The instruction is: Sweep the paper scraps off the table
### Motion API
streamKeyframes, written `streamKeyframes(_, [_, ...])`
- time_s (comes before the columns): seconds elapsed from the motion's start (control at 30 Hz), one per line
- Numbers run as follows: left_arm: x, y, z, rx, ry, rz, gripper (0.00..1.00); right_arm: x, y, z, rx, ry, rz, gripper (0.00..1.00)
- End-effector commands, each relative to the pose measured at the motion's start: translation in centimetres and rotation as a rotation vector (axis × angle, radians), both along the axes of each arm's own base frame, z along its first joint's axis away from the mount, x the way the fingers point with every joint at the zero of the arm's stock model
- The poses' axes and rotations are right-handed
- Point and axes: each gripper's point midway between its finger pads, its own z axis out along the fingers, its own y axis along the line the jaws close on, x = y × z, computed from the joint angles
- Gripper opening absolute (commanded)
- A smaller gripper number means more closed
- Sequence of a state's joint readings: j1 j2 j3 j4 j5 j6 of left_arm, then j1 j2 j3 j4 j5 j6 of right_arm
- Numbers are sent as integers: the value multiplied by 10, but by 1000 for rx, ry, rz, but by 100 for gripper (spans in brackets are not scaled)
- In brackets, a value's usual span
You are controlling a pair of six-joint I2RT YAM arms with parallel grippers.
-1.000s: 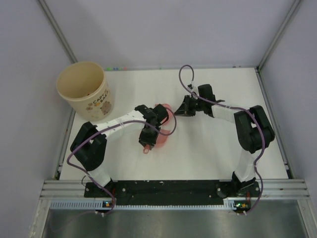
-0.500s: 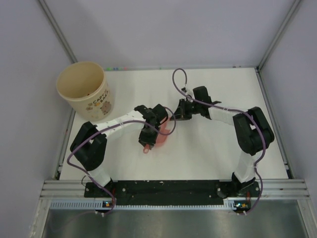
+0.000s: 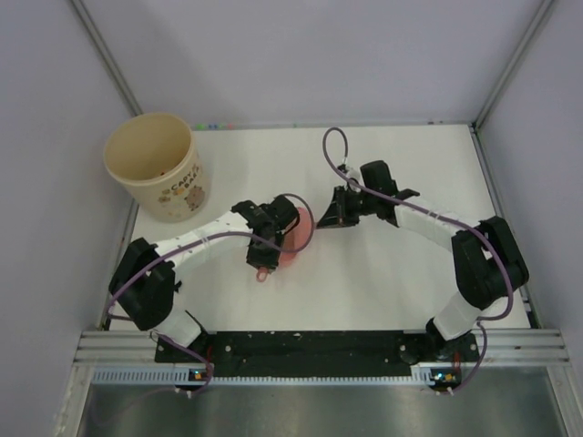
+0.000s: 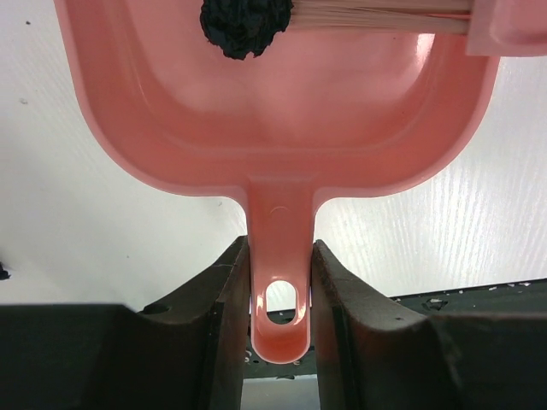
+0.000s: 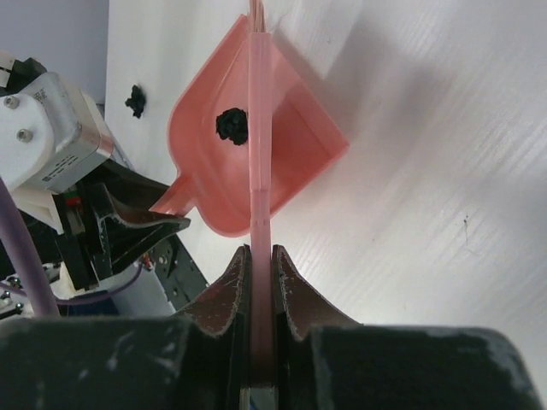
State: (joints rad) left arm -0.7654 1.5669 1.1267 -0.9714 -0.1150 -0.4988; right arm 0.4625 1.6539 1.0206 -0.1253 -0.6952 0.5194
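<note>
On the near side of the pink dustpan [image 3: 291,244], a black strip [image 3: 301,344] runs along the edge of the counter [image 3: 383,278], and both arms are bolted there. The left jaws are closed on the dustpan's handle [image 4: 278,256]. One finger presses against each side of it, and the slotted end of the handle pokes out between them. The pan sits on the white counter with its open mouth turned away from the left jaws.

Inside the dustpan, close to that mouth, lies one black crumpled paper scrap [image 4: 245,26]. It touches the pale bristles [image 4: 385,15] of a pink brush [image 5: 261,171]. The right jaws are clamped tight on the thin stem of the brush, a finger on either side with no gap showing. The brush reaches into the pan from its far right side.

A second scrap [image 5: 134,101] lies on the bare counter outside the dustpan, apart from its wall and beside the left arm's white wrist housing.

Well away to the far left of the dustpan, a cream cup [image 3: 155,164] with a printed side stands upright near the counter's back corner.
</note>
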Motion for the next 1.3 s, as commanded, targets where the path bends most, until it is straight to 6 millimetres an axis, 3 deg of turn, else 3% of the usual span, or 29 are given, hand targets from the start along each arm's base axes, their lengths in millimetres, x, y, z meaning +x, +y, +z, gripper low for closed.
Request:
streamKeyframes(0.0, [8, 3, 18, -42, -102, 35, 0, -3, -2, 41, 24, -104, -9, 0])
streamKeyframes(0.17, [6, 9, 33, -70, -155, 51, 0, 2, -3, 80, 45, -166, -38, 0])
streamKeyframes(0.43, [5, 19, 61, -72, -205, 61, 0, 7, -10, 158, 92, -296, -118, 0])
streamKeyframes(0.57, [4, 21, 76, -83, -221, 67, 0, 4, -21, 181, 97, -329, -189, 0])
streamKeyframes(0.77, [4, 25, 106, -100, -261, 79, 0, -4, -42, 187, 90, -338, -317, 0])
streamKeyframes(1.03, [12, 28, 153, -96, -316, 83, 0, -25, -75, 167, 24, -335, -433, 0])
streamKeyframes(1.27, [24, 26, 192, -124, -358, 106, 0, -43, -88, 148, 0, -283, -468, 0])
